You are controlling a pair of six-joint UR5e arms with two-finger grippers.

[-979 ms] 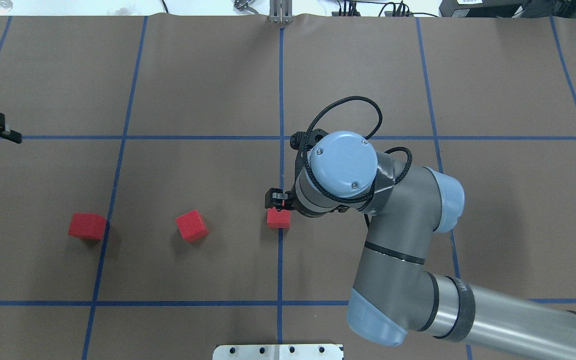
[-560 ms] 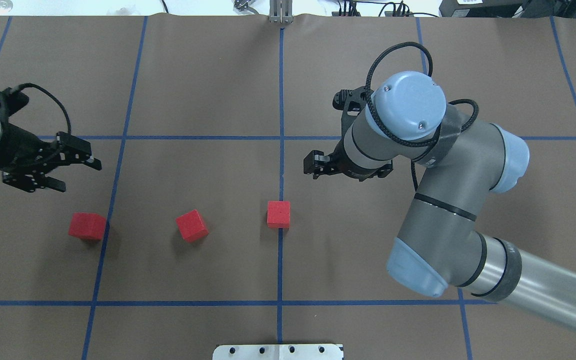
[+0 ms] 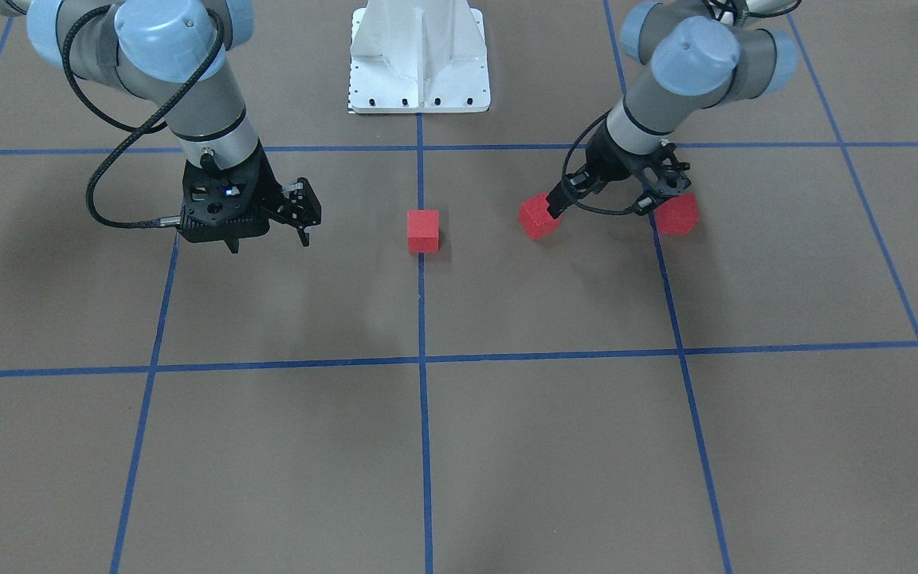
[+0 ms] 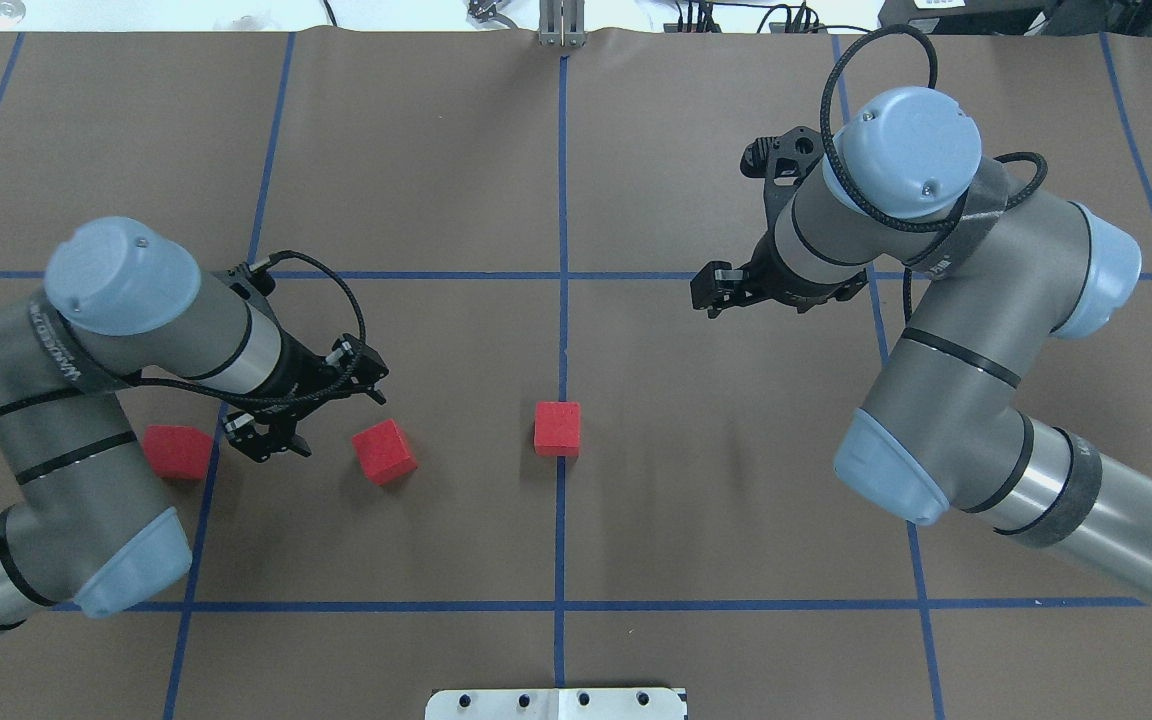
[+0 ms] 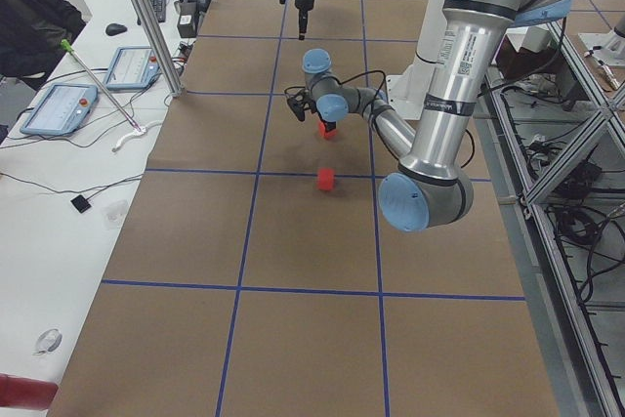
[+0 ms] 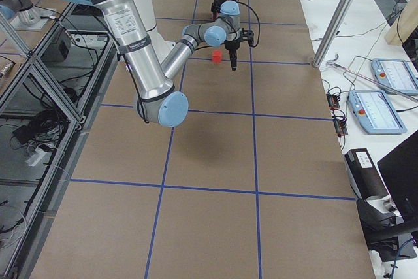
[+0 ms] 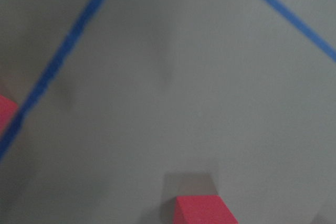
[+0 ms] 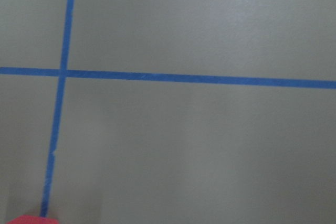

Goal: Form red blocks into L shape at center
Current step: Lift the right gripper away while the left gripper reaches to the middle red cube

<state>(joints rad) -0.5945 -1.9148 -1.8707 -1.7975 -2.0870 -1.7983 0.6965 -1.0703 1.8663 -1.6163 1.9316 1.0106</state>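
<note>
Overhead exterior: my left gripper [image 4: 334, 424] hovers wide and empty, middle red block [image 4: 384, 451] at its 4 o'clock; next, I reckon, lower and grasp.

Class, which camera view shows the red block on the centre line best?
Overhead exterior: the block sits unobstructed, top face and position on the line clear. Front-facing shows it foreshortened; side views show it tiny; right wrist catches perhaps an edge.

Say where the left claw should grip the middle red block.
Come straight down and close on two opposite side faces of the middle red block. It lies flat, touching nothing else, but sits askew to the grid lines, so the open left claw likely needs a wrist twist to square up.
</note>
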